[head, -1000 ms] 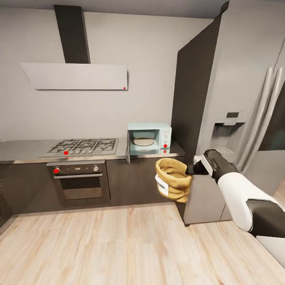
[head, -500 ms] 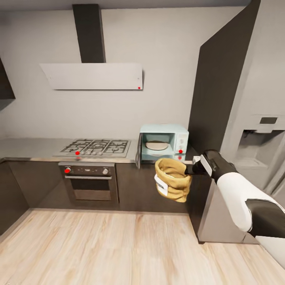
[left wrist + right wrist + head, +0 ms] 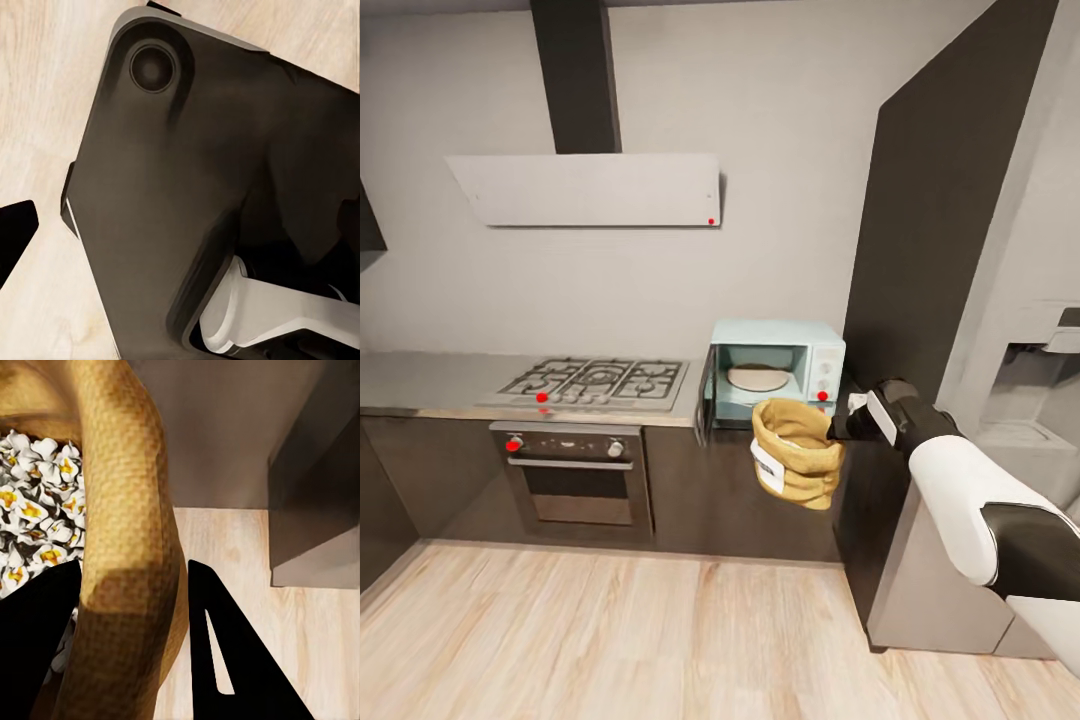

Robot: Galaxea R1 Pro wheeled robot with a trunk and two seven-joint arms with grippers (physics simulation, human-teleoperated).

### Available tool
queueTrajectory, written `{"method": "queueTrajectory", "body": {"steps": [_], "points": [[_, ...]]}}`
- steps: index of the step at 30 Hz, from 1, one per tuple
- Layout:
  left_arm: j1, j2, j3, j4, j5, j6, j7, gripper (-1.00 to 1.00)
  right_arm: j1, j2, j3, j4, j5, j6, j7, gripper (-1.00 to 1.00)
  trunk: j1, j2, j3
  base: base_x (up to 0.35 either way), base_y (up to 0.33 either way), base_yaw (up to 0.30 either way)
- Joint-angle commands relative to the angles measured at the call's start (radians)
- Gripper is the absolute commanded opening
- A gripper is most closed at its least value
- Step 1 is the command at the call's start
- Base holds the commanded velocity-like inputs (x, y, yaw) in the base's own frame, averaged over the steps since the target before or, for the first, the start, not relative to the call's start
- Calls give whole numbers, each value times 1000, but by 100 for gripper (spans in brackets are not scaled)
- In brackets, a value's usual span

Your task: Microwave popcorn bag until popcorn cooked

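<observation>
My right gripper (image 3: 840,430) pinches the rolled burlap rim of the popcorn bag (image 3: 796,452), holding it above the wooden floor (image 3: 660,640) before the open mint microwave (image 3: 775,370) on the grey countertop (image 3: 420,385); I cannot tell my left fingers' state.

A: Head view reads evenly lit, soft and diffuse; the wall (image 3: 660,290) is bright, no glare, render slightly soft.
B: Wrist views: hard dark shadow on the bag's rim; left wrist is dim, mostly dark.
</observation>
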Motion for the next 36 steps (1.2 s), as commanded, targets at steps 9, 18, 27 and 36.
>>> {"method": "queueTrajectory", "body": {"steps": [9, 18, 27, 36], "points": [[0, 0, 5, -1, 1, 0, 1, 100, -1, 19, -4, -1, 7, 5, 6, -100, 1, -1, -1, 297, -113, 0], [0, 0, 9, -1, 6, -3, 1, 100, -1, 38, -7, -15, 7, 54, 3, -100, 1, -1, -1, 70, -19, 0], [0, 0, 9, -1, 7, -3, 1, 100, 0, 129, -100, -78, -4, 111, -224, -100, 1, -1, -1, 0, 0, 0], [0, 1, 12, -1, 8, -3, 1, 100, -1, 134, -100, -139, -3, 111, -224, -100, 1, -1, -1, 0, 0, 0]]}}
